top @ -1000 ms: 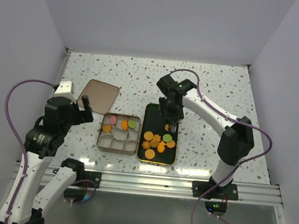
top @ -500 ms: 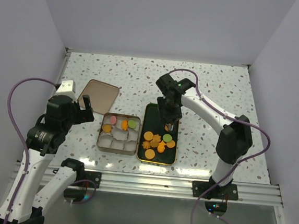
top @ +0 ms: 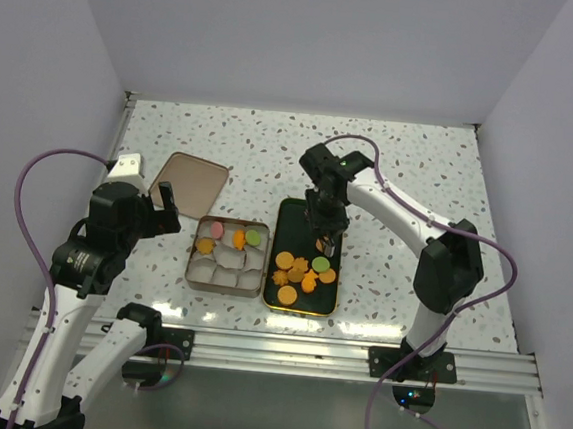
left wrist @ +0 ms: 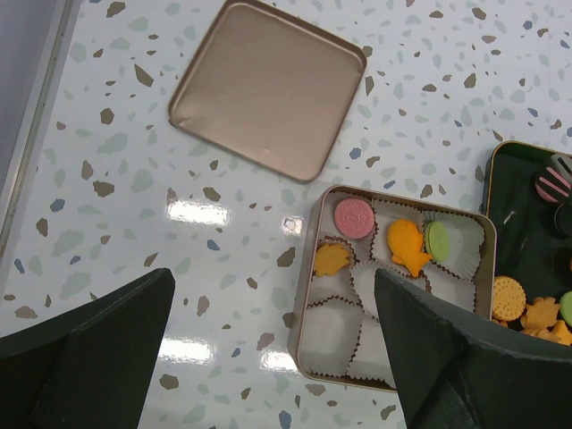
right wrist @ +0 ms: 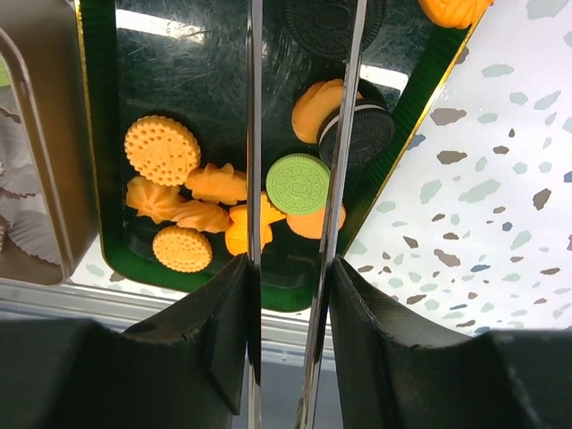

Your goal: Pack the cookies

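Crowding is threatening the pick — right hand, narrowly parted over overlapping cookies, hold impossible to tell, is risking dragging neighbours; left hand is gaping empty.

A white speckled tabletop sits between plain pale lavender walls; an aluminium rail lines its near edge.

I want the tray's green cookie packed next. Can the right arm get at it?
Probably yes: the right gripper hangs over the tray close to the green cookie, which lies uncovered; a dark cookie leans beside it.
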Robot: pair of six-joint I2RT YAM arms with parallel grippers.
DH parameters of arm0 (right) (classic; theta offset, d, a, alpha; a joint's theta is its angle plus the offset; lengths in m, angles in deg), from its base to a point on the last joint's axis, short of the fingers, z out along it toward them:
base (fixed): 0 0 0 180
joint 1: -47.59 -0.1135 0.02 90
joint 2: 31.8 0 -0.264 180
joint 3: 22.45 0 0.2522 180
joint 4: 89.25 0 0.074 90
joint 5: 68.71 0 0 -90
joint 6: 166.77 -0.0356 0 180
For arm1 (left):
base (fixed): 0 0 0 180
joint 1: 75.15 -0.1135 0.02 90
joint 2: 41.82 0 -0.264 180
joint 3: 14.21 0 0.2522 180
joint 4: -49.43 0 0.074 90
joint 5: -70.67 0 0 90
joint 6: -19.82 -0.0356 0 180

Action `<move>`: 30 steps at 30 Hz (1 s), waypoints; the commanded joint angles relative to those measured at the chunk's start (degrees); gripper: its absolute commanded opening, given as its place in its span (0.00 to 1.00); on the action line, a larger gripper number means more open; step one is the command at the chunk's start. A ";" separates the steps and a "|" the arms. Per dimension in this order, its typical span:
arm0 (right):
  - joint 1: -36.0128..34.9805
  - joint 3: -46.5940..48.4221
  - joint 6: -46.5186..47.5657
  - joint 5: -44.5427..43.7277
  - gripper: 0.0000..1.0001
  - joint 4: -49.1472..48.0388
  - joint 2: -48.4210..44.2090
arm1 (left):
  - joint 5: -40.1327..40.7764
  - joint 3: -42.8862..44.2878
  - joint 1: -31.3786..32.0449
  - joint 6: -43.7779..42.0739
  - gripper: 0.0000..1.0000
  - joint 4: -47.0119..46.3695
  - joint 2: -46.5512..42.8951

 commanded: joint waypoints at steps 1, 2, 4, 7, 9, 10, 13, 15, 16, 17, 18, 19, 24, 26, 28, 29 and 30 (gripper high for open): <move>0.20 5.33 0.45 0.15 0.34 1.27 0.20 | -0.31 0.06 0.25 -1.58 1.00 -2.71 -0.42; 0.20 6.65 0.45 0.15 0.34 1.71 0.47 | -0.31 0.06 0.25 -1.66 1.00 -2.71 -0.42; 0.20 10.69 0.37 0.50 0.34 3.03 1.08 | -0.31 0.06 0.25 -1.66 1.00 -2.71 -0.34; 0.11 15.27 -0.07 1.46 0.34 4.26 1.35 | -0.13 0.06 0.25 -1.58 1.00 -2.71 -0.34; 0.02 17.47 -0.51 2.25 0.34 5.05 1.18 | -0.05 0.06 0.25 -1.49 1.00 -2.71 -0.34; -0.06 17.91 -0.77 2.60 0.34 5.06 0.74 | -0.05 0.06 0.25 -1.49 1.00 -2.62 -0.42; -1.12 18.53 -1.56 3.31 0.34 4.62 -0.49 | -0.05 0.15 0.25 -1.49 1.00 -2.71 -0.42; -2.78 18.01 -2.27 5.15 0.34 3.22 -2.07 | -0.13 0.15 0.25 -1.49 1.00 -2.71 -0.42; -3.75 17.74 -2.44 5.68 0.34 2.78 -2.51 | -0.13 0.06 0.25 -1.57 1.00 -2.71 -0.42; -5.84 17.13 -2.79 6.12 0.34 1.81 -3.30 | -0.22 0.15 0.25 -1.58 1.00 -2.71 -0.34; -7.17 16.86 -3.06 6.38 0.35 1.46 -3.65 | -0.22 0.15 0.25 -1.58 1.00 -2.71 -0.42; -9.88 16.60 -3.32 6.39 0.34 1.11 -3.83 | -0.31 0.15 0.25 -1.58 1.00 -2.71 -0.34; -16.23 13.00 -6.22 7.26 0.35 -2.67 -5.85 | -0.40 0.06 0.25 -1.58 1.00 -2.80 -0.34; -18.08 11.42 -7.36 7.62 0.35 -4.34 -6.12 | -0.40 0.06 0.25 -1.75 1.00 -2.80 -0.34; -19.57 11.06 -7.81 7.97 0.35 -4.70 -5.68 | -0.48 0.06 0.25 -1.75 1.00 -2.80 -0.34; -20.19 11.15 -7.89 7.88 0.35 -4.61 -5.42 | -0.48 -0.02 0.25 -1.75 1.00 -2.80 -0.34; -20.80 11.24 -7.98 7.88 0.35 -4.52 -5.07 | -0.48 0.06 0.25 -1.75 1.00 -2.89 -0.42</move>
